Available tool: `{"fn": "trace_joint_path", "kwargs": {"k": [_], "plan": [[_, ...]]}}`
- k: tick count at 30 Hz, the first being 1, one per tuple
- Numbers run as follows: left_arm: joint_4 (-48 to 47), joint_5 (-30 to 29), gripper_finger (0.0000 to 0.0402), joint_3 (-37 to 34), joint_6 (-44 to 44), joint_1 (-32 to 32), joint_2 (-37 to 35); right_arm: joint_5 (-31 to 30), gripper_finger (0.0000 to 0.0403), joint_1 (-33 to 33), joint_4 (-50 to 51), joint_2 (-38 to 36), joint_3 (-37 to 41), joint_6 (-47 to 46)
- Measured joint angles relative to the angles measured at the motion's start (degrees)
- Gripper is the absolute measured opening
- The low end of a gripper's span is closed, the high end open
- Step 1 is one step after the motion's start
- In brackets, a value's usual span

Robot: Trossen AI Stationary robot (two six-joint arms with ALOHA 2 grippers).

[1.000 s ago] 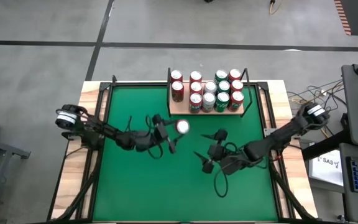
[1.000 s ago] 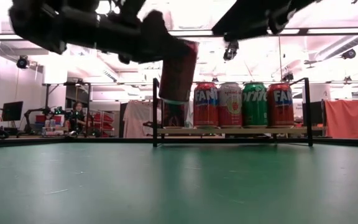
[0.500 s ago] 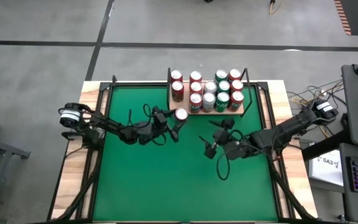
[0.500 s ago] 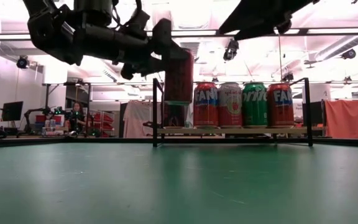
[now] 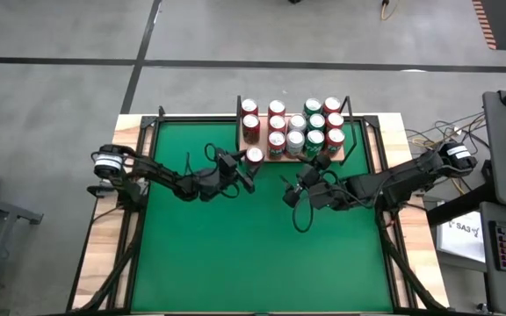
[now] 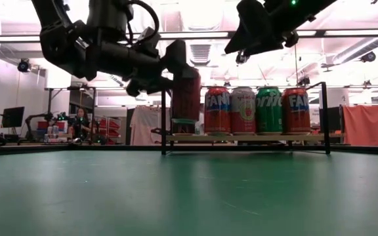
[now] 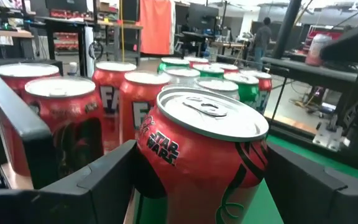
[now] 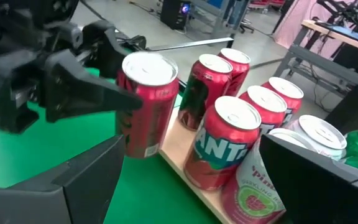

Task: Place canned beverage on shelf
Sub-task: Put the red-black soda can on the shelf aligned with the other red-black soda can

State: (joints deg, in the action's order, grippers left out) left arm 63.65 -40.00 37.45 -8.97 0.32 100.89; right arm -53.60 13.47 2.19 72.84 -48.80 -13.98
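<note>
Red cans [image 5: 290, 130] crowd shelf [image 5: 257, 154] — held can [image 5: 254, 156] at its edge.

Red can [image 7: 205, 155] with white lettering; beside it on the tan shelf [image 5: 251, 154] — red, green, silver cans [image 5: 307, 130].

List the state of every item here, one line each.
Left claw: shut on the red can, at the shelf's left end.
Red can: upright, held above the table.
Right claw: open, empty.
Shelf: cans upright on it.
</note>
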Motion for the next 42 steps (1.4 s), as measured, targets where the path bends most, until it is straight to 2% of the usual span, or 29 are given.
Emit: {"fn": "trace_joint_path", "kwargs": {"k": [8,17,27,32,42], "plan": [[0.3,-3.7,0.0293,0.1,-0.6,0.9,1.2,0.0,0.0364,-0.6,-1.2,0.0,0.0,1.9],[0.3,-3.6,0.0293,0.3,-1.9,1.9,1.3,0.0,0.0364,-1.8,-1.7,0.0,0.0,2.2],[0.2,-3.6,0.0293,0.3,-3.1,2.2,1.3,0.2,0.0364,-1.8,-6.2,0.0,0.0,7.5],[0.5,-3.6,0.0293,0.3,-3.2,2.4,1.6,4.8,0.0364,-2.0,-8.8,0.0,-0.4,9.5],[6.4,-4.6,0.0293,2.0,-4.3,2.7,8.2,5.6,0.0364,-2.1,-9.0,0.0,-1.0,10.2]]}}
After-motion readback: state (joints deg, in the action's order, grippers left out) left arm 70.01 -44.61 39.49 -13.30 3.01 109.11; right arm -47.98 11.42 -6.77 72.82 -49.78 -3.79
